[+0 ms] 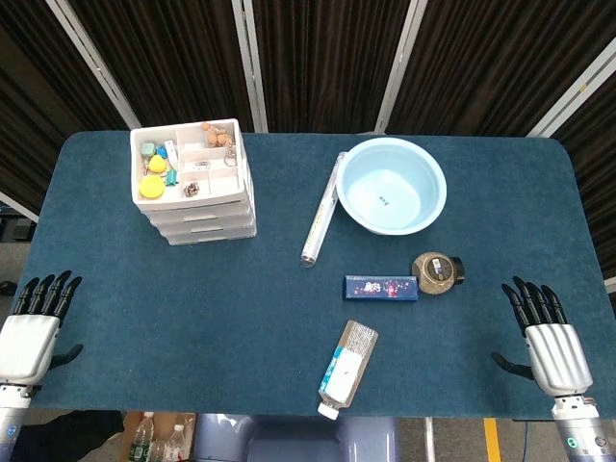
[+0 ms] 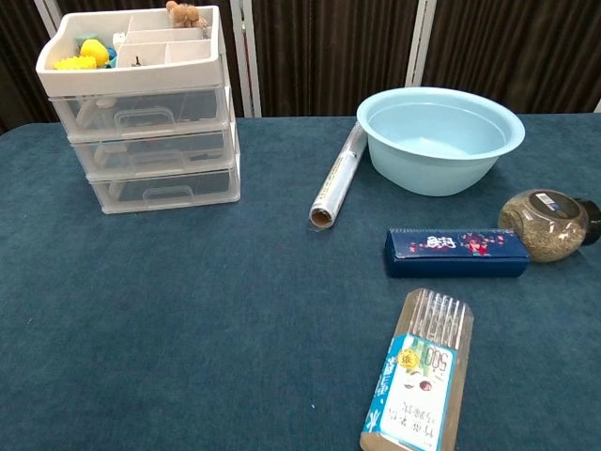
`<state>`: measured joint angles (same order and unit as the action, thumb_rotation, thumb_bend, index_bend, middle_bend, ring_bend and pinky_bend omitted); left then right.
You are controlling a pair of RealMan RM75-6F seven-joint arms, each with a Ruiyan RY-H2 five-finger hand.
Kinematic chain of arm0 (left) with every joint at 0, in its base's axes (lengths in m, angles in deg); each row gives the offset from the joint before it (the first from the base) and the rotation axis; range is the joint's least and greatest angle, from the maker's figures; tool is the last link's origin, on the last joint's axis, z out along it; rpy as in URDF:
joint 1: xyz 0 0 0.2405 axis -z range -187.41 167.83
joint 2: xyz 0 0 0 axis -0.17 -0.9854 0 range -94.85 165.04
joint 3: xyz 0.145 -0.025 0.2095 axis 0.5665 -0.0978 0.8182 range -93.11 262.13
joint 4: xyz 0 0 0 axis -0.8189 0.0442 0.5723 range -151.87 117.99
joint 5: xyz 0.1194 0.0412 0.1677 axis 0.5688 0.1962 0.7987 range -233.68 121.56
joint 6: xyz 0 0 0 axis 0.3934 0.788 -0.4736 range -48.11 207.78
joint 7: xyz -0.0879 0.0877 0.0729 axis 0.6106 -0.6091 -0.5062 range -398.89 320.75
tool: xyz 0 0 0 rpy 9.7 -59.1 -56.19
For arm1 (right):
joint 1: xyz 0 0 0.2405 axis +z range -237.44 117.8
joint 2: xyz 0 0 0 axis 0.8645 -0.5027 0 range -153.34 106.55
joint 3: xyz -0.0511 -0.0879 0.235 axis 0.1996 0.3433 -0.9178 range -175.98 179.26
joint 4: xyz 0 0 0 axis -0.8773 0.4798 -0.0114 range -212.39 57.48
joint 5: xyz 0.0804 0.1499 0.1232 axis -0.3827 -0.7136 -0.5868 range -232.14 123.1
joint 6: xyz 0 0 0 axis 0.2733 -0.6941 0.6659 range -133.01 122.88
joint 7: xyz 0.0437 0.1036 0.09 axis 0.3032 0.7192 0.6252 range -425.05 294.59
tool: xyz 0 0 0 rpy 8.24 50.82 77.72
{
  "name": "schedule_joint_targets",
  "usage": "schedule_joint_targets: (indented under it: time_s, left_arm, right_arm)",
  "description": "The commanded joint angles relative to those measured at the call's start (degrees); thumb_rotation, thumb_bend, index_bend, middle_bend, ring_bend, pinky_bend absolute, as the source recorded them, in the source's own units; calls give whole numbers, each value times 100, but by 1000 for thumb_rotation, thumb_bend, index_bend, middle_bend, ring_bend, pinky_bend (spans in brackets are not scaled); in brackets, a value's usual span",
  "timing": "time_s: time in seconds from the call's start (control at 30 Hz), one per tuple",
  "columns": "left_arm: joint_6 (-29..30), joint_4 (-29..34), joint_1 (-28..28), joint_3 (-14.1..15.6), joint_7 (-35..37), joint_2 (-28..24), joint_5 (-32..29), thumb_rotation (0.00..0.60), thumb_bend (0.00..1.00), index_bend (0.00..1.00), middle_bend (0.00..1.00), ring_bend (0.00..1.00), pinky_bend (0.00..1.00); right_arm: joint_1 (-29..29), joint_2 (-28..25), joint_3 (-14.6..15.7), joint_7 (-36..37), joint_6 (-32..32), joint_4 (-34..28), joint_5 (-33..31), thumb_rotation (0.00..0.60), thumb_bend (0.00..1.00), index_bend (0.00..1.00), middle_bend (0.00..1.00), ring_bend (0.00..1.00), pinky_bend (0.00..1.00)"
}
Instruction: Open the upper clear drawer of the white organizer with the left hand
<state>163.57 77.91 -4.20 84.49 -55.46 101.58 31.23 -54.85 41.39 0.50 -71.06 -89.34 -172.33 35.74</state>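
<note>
Nothing of the task looks done: the upper clear drawer (image 2: pixel 141 115) sits flush in the white plastic three-drawer organizer (image 1: pixel 197 197) at the blue surface's (image 1: pixel 192 318) far left, while the left hand (image 1: pixel 34 322) rests well apart, fingers extended, holding nothing.

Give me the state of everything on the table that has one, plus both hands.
Upper clear drawer: closed.
Middle drawer: closed.
Bottom drawer: closed.
Blue basin: upright, looks empty.
Foil roll: lying flat.
Jar: on its side.
Left hand: open, holding nothing.
Right hand: open, holding nothing.
</note>
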Motion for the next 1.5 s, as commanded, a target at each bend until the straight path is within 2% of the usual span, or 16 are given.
schedule_joint_targets:
  time_s: [0.03, 0.3, 0.37, 0.4, 0.43, 0.5, 0.53, 0.57, 0.6, 0.67, 0.77, 0.87, 1.07, 1.27, 1.5]
  left_arm:
    - [6, 2, -4, 1, 10, -8, 1, 600, 0, 0, 0, 0, 43]
    - [43, 56, -28, 1, 84, -37, 6, 600, 4, 0, 0, 0, 48]
    - [26, 118, -28, -6, 130, -46, -26, 600, 87, 0, 31, 8, 115]
    - [20, 169, -25, -12, 176, -52, -35, 600, 144, 0, 83, 39, 175]
    - [22, 199, -21, -19, 210, -53, -32, 600, 237, 0, 218, 139, 308]
    - [72, 251, -2, -63, 319, -32, 13, 600, 356, 1, 504, 396, 546]
    - [87, 271, 15, -85, 420, -8, 43, 600, 411, 5, 673, 563, 666]
    - [81, 308, 29, -108, 552, 12, 36, 600, 454, 13, 791, 681, 742]
    - [41, 390, 41, -130, 692, 25, -28, 600, 489, 21, 866, 754, 783]
    - [-163, 698, 100, -197, 965, 10, -282, 600, 530, 30, 938, 830, 832]
    - [-526, 1207, 273, -395, 1193, -9, -761, 600, 572, 30, 996, 897, 882]
    - [-910, 1637, 524, -686, 1363, 80, -1336, 600, 589, 30, 1000, 925, 903]
    - [-1703, 2193, 1109, -1369, 1731, 447, -3012, 600, 622, 30, 1000, 942, 919]
    - [-2051, 2099, 1688, -1950, 1928, 1008, -4396, 600, 628, 32, 1000, 944, 921]
    - [-2241, 1642, 2310, -2420, 2003, 1605, -5268, 600, 628, 39, 1000, 946, 927]
  right_arm:
    - [1, 4, 6, -14, 1, 0, 12, 600, 69, 0, 0, 0, 0]
    - [26, 23, 8, -27, 43, -10, 17, 600, 68, 0, 0, 0, 0]
    - [34, 27, 8, -30, 66, -8, 7, 600, 68, 0, 0, 0, 0]
    - [39, 29, 6, -29, 76, -8, -1, 600, 68, 0, 0, 0, 0]
    - [40, 28, 5, -31, 79, -8, -6, 600, 68, 0, 0, 0, 0]
    - [39, 25, 2, -27, 86, -13, -23, 600, 70, 0, 0, 0, 0]
    - [40, 23, 0, -20, 86, -19, -26, 600, 70, 0, 0, 0, 0]
    - [41, 22, -2, -9, 80, -21, -21, 600, 70, 0, 0, 0, 0]
    - [41, 19, 0, -3, 75, -19, -12, 600, 69, 0, 0, 0, 0]
    - [34, 11, 12, 6, 74, -6, -5, 600, 69, 0, 0, 0, 0]
    - [20, -9, 6, 34, 41, -28, -5, 600, 69, 0, 0, 0, 0]
    - [14, -10, 13, 29, 14, -35, 29, 600, 69, 0, 0, 0, 0]
    - [12, 0, 32, -13, 22, -45, 48, 600, 69, 0, 0, 0, 0]
    - [-3, -30, 35, 59, -11, -58, 66, 600, 69, 0, 0, 0, 0]
    - [2, -45, 44, 105, 1, -76, 81, 600, 69, 0, 0, 0, 0]
